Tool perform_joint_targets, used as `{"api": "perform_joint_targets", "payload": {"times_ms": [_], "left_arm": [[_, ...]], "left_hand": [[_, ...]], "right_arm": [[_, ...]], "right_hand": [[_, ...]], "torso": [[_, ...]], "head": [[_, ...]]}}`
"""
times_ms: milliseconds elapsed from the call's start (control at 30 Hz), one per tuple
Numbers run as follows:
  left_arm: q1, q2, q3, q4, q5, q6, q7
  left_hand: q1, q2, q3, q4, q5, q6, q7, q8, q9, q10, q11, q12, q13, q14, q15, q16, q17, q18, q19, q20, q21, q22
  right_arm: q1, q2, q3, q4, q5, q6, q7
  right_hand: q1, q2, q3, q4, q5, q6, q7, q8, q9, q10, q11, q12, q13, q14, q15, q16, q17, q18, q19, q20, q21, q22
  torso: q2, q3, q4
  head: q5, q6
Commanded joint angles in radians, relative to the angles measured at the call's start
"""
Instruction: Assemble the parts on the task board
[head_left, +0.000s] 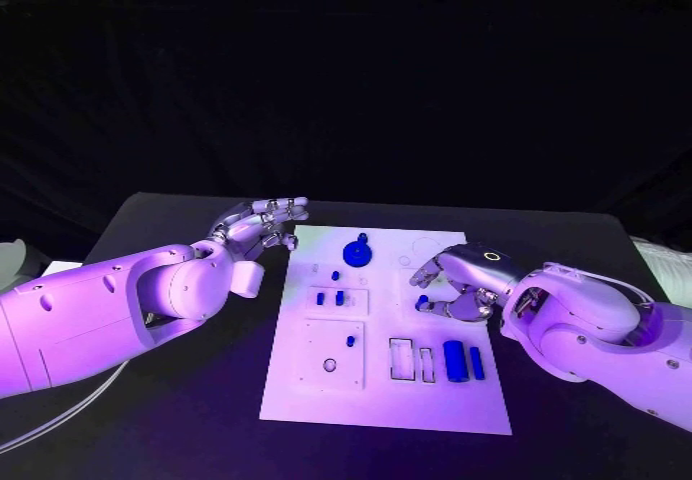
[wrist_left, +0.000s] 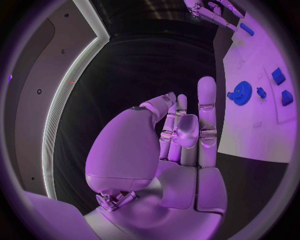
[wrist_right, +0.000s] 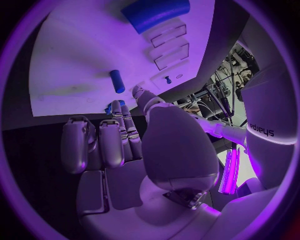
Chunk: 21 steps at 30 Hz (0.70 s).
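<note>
Right hand (head_left: 459, 285) fingers pinch blue part (head_left: 423, 301) on task board (head_left: 382, 400).

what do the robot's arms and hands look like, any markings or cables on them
Both arms are smooth, rounded white shells with bulbous joints. The left hand and right hand are silver metal with segmented fingers and padded palms. The right wrist carries a lit round ring. The right wrist view shows "sharpa" lettering on the white body. A pale cable trails under the left arm.
</note>
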Motion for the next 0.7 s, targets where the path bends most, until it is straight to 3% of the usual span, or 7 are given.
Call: {"api": "perform_joint_targets", "payload": {"times_ms": [33, 367, 700], "left_arm": [[0.0, 0.002, 0.0, 0.002, 0.004, 0.025, 0.001], [0.0, 0.004, 0.0, 0.0, 0.004, 0.027, 0.0], [0.0, 0.002, 0.0, 0.0, 0.004, 0.028, -0.001]], "left_hand": [[-0.003, 0.008, -0.001, -0.006, 0.002, -0.004, 0.0, -0.002, 0.002, -0.007, -0.004, 0.003, 0.001, -0.004, 0.002, 0.0, -0.001, 0.008, -0.002, 0.001, -0.002, -0.001], [-0.004, 0.009, -0.002, -0.007, 0.002, -0.003, 0.0, 0.0, 0.002, -0.007, -0.004, 0.005, 0.002, -0.005, 0.002, -0.001, -0.003, 0.008, -0.003, 0.001, -0.003, -0.001], [-0.004, 0.009, -0.002, -0.007, 0.002, -0.003, 0.0, 0.0, 0.002, -0.007, -0.004, 0.005, 0.002, -0.005, 0.002, -0.001, -0.003, 0.008, -0.003, 0.001, -0.003, -0.001]], "right_arm": [[0.001, -0.002, 0.0, -0.003, -0.021, 0.04, -0.026], [0.001, 0.01, 0.0, -0.018, -0.038, 0.065, -0.028], [-0.001, 0.023, -0.001, -0.029, -0.046, 0.103, -0.024]], "right_hand": [[0.011, 0.002, -0.008, 0.0, -0.006, -0.001, -0.005, 0.0, 0.002, -0.008, 0.0, 0.0, 0.0, 0.046, 0.004, -0.003, -0.001, 0.013, 0.0, 0.003, -0.006, -0.002], [0.027, 0.02, -0.017, 0.002, -0.005, 0.02, -0.013, 0.004, 0.004, 0.006, -0.01, 0.007, 0.002, 0.048, -0.004, -0.003, -0.003, 0.013, 0.003, -0.003, -0.006, -0.001], [0.043, 0.046, 0.005, 0.008, -0.005, 0.078, -0.02, 0.014, 0.009, 0.08, -0.017, 0.033, 0.002, 0.05, -0.01, -0.004, -0.008, 0.012, 0.009, -0.009, -0.005, 0.001]], "torso": [[0.0, 0.0001, 0.0018], [0.001, -0.0005, 0.003], [0.001, -0.0006, 0.002]], "head": [[-0.009, 0.003], [-0.011, 0.004], [-0.008, -0.001]]}}
